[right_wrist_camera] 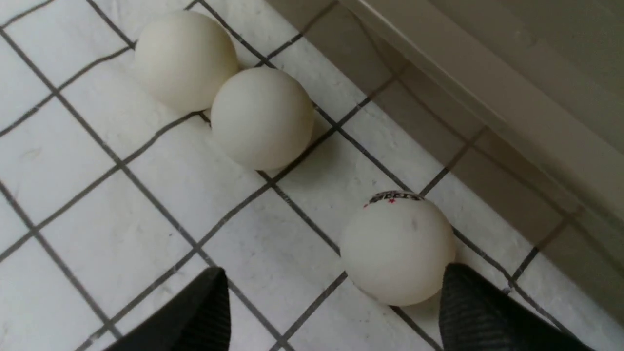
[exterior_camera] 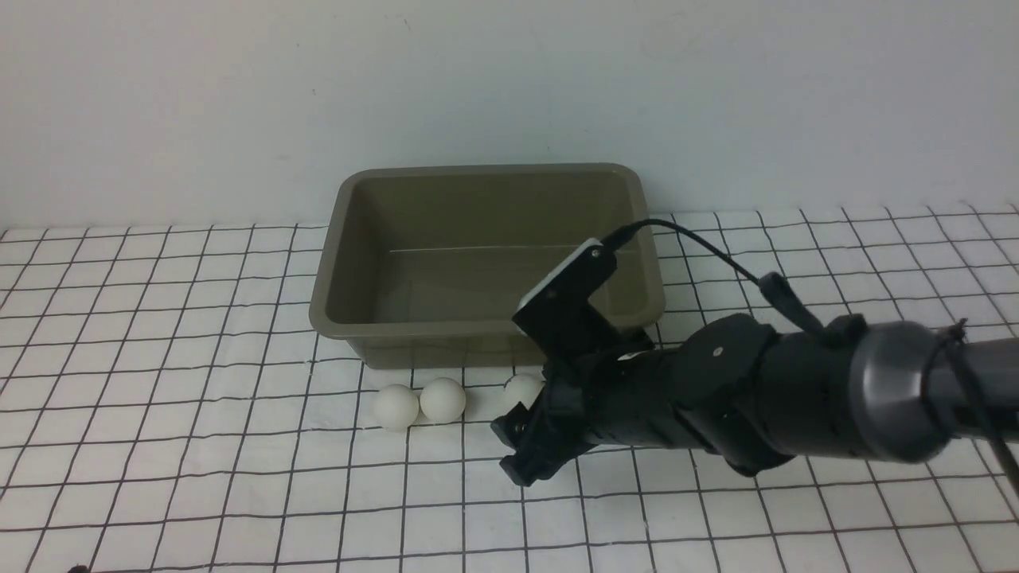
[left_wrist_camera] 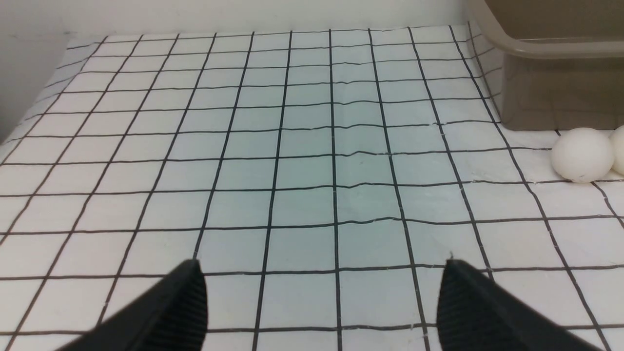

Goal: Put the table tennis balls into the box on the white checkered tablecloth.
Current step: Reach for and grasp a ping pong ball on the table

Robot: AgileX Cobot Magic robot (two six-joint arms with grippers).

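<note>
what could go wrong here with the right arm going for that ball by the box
The logo ball sits off-centre beside one finger of the open right end effector; closing may flick it away.
It lies close to the box, so that finger could catch the wall.
A knocked ball could scatter the touching pair.

Plain pale wall (exterior_camera: 509, 79) behind.

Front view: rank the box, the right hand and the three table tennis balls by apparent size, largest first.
1. box
2. right hand, though it is nearer the camera, which inflates it
3. left ball and middle ball: alike, not ranked
The right ball is partly hidden by the hand, so unsure.
</note>
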